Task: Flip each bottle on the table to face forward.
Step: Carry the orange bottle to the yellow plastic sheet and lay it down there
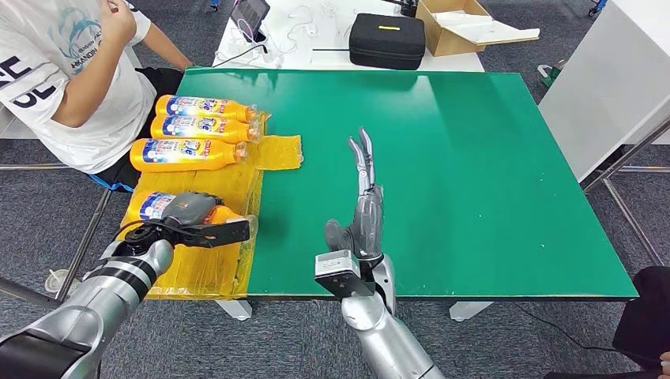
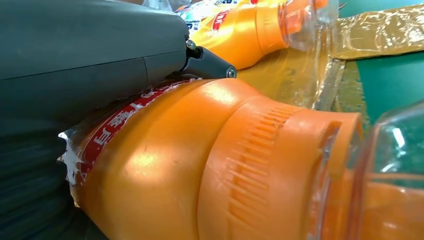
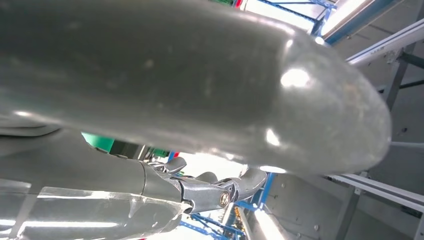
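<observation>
Several orange bottles lie on their sides on a yellow plastic sheet (image 1: 276,148) at the left of the green table (image 1: 442,142). Three of them (image 1: 190,131) lie in a row at the back, labels up. My left hand (image 1: 193,221) grips the nearest bottle (image 1: 158,207) from above, fingers around its body. In the left wrist view this bottle (image 2: 210,170) shows its orange neck, red label and clear cap, my thumb (image 2: 100,60) lying against it. My right hand (image 1: 365,201) is raised well above the table, fingers straight and holding nothing.
A person in a white shirt (image 1: 71,79) sits at the table's back left corner, close to the bottle row. Behind the green table stand a black case (image 1: 387,39) and an open cardboard box (image 1: 458,28). A white cabinet (image 1: 608,79) stands on the right.
</observation>
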`<action>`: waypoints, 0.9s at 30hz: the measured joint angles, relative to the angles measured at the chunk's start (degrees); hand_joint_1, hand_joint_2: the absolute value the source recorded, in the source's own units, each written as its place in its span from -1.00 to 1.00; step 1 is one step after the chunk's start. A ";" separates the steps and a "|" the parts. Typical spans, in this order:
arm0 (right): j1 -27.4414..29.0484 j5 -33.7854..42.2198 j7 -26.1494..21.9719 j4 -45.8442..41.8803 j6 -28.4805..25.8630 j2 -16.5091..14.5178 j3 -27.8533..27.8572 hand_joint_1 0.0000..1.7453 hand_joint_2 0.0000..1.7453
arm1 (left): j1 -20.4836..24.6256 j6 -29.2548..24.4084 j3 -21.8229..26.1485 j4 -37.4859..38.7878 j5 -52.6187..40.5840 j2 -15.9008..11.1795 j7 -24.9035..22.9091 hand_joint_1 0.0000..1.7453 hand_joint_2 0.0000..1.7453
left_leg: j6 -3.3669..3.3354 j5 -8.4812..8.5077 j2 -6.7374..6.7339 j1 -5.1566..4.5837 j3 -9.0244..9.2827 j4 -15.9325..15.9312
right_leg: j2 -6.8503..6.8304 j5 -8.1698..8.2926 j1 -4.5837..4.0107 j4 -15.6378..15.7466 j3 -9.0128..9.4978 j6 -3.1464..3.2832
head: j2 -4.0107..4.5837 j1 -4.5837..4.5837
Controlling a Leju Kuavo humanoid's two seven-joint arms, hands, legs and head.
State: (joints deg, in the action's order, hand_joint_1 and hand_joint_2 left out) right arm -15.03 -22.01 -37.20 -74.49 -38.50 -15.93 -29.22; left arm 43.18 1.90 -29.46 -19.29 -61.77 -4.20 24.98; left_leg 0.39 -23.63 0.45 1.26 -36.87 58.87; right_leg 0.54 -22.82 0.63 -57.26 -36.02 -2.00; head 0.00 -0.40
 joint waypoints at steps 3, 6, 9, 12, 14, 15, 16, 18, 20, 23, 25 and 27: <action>-0.06 0.06 0.00 0.35 0.14 0.00 -0.16 -1.00 0.00 | 0.11 0.35 -0.04 0.22 0.13 -0.20 -0.10 0.90 1.00 | 0.00 0.00 0.00 0.00 0.00 0.00 | 0.00 0.00 0.00 0.00 0.00 0.00 | 0.00 0.01; -0.20 0.21 0.00 0.72 0.40 0.00 -0.44 -1.00 1.00 | 0.28 1.00 -0.09 0.35 0.64 -0.36 -0.57 -0.58 0.00 | 0.00 0.00 0.00 0.00 0.00 0.00 | 0.00 0.00 0.00 0.00 0.00 0.00 | 0.00 0.00; -0.52 0.25 0.00 1.30 0.76 0.00 -0.81 -1.00 1.00 | 0.38 2.33 0.00 0.57 2.21 -0.40 -0.31 -1.00 -1.00 | 0.00 0.00 0.00 0.00 0.00 0.00 | 0.00 0.00 0.00 0.00 0.00 0.00 | -0.01 0.00; -0.88 0.37 -0.01 2.07 1.07 -0.03 -1.02 -1.00 1.00 | 0.16 4.08 0.31 0.66 4.31 -0.39 1.58 -1.00 -1.00 | 0.00 0.00 0.01 0.00 0.00 0.00 | -0.01 0.00 0.00 0.00 0.02 0.00 | -0.01 0.00; -1.07 0.48 -0.02 2.62 1.21 -0.05 -1.10 -1.00 1.00 | -0.08 4.72 0.40 0.67 5.37 -0.39 2.74 -1.00 -1.00 | 0.00 0.00 0.02 0.00 0.00 0.00 | -0.02 0.00 0.00 0.00 0.03 0.00 | 0.00 0.00; -1.15 0.51 -0.03 2.91 1.25 -0.07 -1.12 -1.00 1.00 | -0.19 5.02 0.46 0.67 5.84 -0.39 3.17 -1.00 -1.00 | 0.00 0.00 0.03 0.00 0.00 0.00 | -0.02 0.00 0.00 0.00 0.04 0.00 | 0.00 0.00; -1.24 0.52 -0.04 3.21 1.25 -0.07 -1.15 -1.00 1.00 | -0.29 5.35 0.56 0.67 6.33 -0.39 3.57 -1.00 -1.00 | 0.00 0.00 0.04 0.00 0.00 0.00 | -0.03 0.00 0.00 0.00 0.04 0.00 | 0.00 0.00; -1.41 0.53 -0.07 3.82 1.24 -0.08 -1.20 -1.00 1.00 | -0.43 6.28 0.88 0.67 7.34 -0.39 4.53 -1.00 -1.00 | 0.00 0.01 0.04 0.00 0.00 -0.01 | -0.03 0.00 0.01 0.00 0.05 0.00 | -0.01 0.00; -1.55 0.63 -0.18 4.40 1.23 -0.09 -1.21 -1.00 1.00 | -0.49 7.19 1.35 0.66 8.51 -0.39 5.90 -1.00 -1.00 | 0.01 0.02 0.05 0.00 0.01 -0.01 | -0.03 0.00 0.01 0.00 0.06 0.00 | -0.01 0.01; -1.77 0.89 -0.45 5.14 1.23 -0.09 -1.21 -1.00 1.00 | -0.60 7.93 1.95 0.64 10.02 -0.36 7.74 -1.00 -1.00 | 0.02 0.04 0.05 0.00 0.01 -0.01 | -0.03 0.00 0.01 0.00 0.07 0.00 | 0.00 0.01; -1.87 0.99 -0.57 5.54 1.23 -0.09 -1.21 -1.00 1.00 | -0.69 8.16 2.15 0.60 10.62 -0.29 8.33 -1.00 -1.00 | 0.01 0.05 0.05 0.00 0.02 -0.01 | -0.03 0.01 0.01 0.00 0.07 0.00 | 0.00 0.01; -1.96 1.03 -0.62 5.91 1.23 -0.09 -1.21 -1.00 1.00 | -0.80 8.52 2.35 0.52 11.59 -0.22 9.02 -1.00 -1.00 | 0.01 0.06 0.05 0.00 0.03 -0.01 | -0.03 0.01 0.01 0.00 0.08 0.00 | -0.01 0.01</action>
State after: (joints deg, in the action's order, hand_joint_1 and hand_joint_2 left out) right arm -16.99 -20.98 -37.82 -68.58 -37.27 -16.03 -30.42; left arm 42.38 10.41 -27.10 -18.76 -50.19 -4.42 34.00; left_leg 0.40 -23.58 0.50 1.26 -36.85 58.87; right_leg 0.51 -22.82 0.64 -57.26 -35.94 -2.00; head -0.01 -0.40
